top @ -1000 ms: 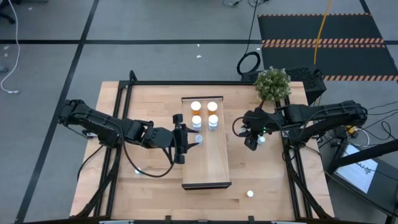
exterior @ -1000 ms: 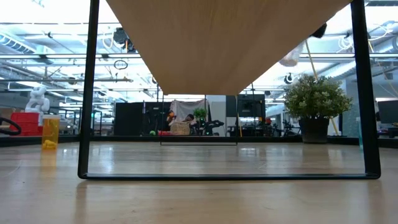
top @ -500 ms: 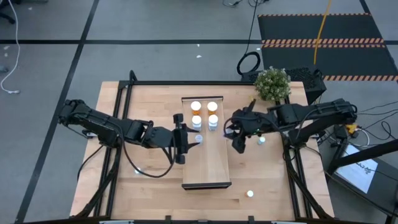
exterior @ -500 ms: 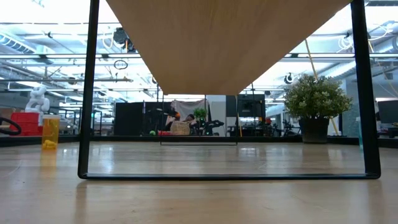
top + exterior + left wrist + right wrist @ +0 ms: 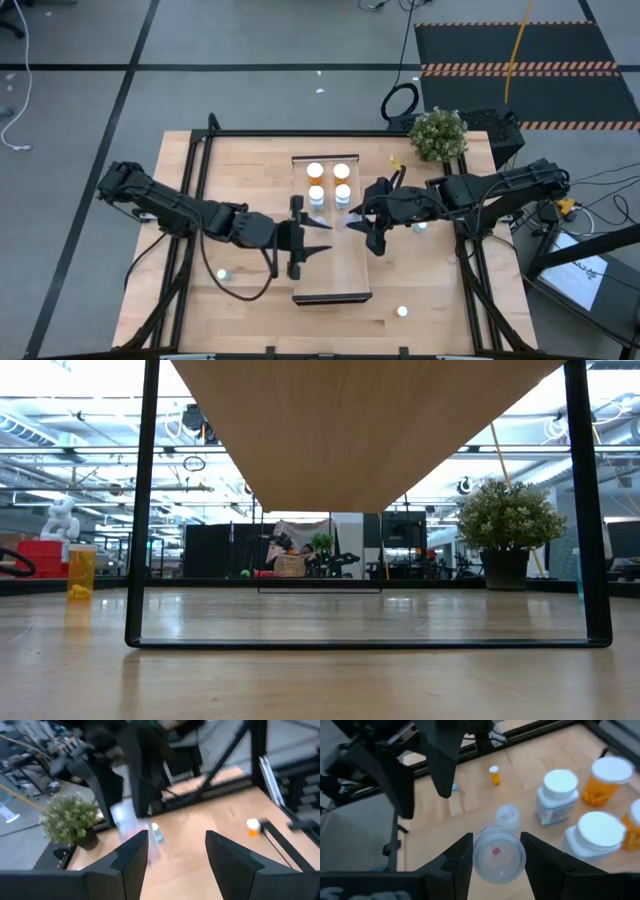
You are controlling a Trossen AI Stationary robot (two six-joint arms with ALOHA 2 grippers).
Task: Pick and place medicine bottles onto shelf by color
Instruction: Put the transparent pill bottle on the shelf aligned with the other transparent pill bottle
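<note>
The shelf is a long light-wood tray in the middle of the table. At its far end stand two orange medicine bottles and two white ones, all with white caps. A small pale bottle stands alone on the shelf nearer its middle. My right gripper hangs over the shelf's right side, shut on a clear pale bottle. Over the shelf's left edge my left gripper is open, and nothing sits between its fingers. My right gripper pinches the pale bottle between its two fingers, one on each side of the body just below the cap. The fingers come from the table's right, slanting down. The bottle is lifted clear above the shelf, its base end facing the wrist camera.
Loose bottles stand on the table: an orange one left of the shelf, a bluish one right of it, and another near the front right. A potted plant stands at the far right. The shelf's near half is bare wood.
My right gripper has risen and travelled toward the table's left, from beside the shelf to above its right side, carrying the pale bottle clear of the table. My left gripper has shifted a little toward the near edge and stays open.
</note>
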